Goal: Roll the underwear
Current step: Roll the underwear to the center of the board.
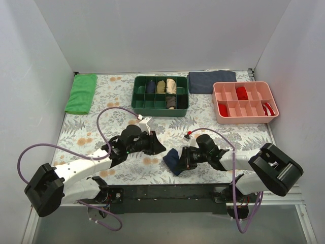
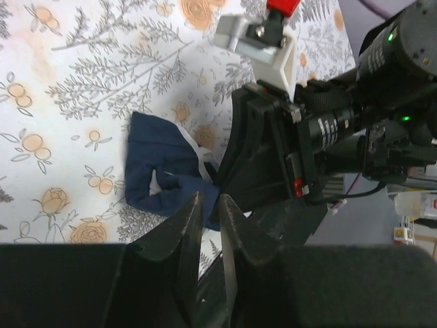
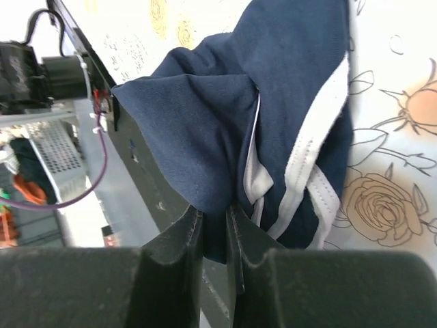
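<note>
The underwear (image 1: 172,161) is a bunched heap of navy blue fabric with white piping, lying near the table's front edge at the middle. My right gripper (image 1: 184,158) is shut on a fold of it; in the right wrist view the fingertips (image 3: 213,217) pinch the navy cloth (image 3: 273,102). My left gripper (image 1: 158,146) hovers just left of and behind the underwear, slightly open and empty. In the left wrist view its tips (image 2: 209,205) are nearly together, with the underwear (image 2: 160,171) just beyond them and the right arm's gripper body (image 2: 273,157) beside it.
A dark green divided tray (image 1: 138,101) with rolled garments stands at the back centre. A pink divided tray (image 1: 219,109) with red items is at the back right. A folded dark grey-blue cloth (image 1: 212,81) and a green cloth (image 1: 81,93) lie at the back.
</note>
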Robot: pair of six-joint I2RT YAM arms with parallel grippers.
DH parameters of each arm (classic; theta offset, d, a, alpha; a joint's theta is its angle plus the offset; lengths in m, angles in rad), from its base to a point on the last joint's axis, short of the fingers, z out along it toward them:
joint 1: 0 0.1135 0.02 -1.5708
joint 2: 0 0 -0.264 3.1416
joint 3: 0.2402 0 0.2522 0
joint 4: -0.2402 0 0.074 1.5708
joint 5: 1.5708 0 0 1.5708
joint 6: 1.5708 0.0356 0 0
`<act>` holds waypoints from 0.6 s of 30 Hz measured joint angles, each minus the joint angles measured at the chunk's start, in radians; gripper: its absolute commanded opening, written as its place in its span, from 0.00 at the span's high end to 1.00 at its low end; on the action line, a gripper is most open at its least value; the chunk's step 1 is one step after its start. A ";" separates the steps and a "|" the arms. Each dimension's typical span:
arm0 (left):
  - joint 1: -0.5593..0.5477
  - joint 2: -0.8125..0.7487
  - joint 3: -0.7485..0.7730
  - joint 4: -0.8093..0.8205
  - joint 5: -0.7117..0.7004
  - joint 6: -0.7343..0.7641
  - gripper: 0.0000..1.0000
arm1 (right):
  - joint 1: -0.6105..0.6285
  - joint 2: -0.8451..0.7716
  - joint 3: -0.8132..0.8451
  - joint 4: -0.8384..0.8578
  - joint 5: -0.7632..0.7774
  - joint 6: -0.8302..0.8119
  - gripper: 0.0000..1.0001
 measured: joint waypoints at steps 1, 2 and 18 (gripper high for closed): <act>-0.004 0.004 -0.005 0.004 0.011 0.004 0.83 | -0.006 0.000 -0.004 0.008 -0.006 0.013 0.93; -0.009 0.008 -0.012 0.006 0.021 0.006 0.82 | -0.011 0.001 -0.006 0.015 -0.010 0.023 0.94; -0.086 0.189 -0.026 0.077 0.081 0.022 0.90 | -0.042 0.084 -0.010 0.097 -0.059 0.138 0.97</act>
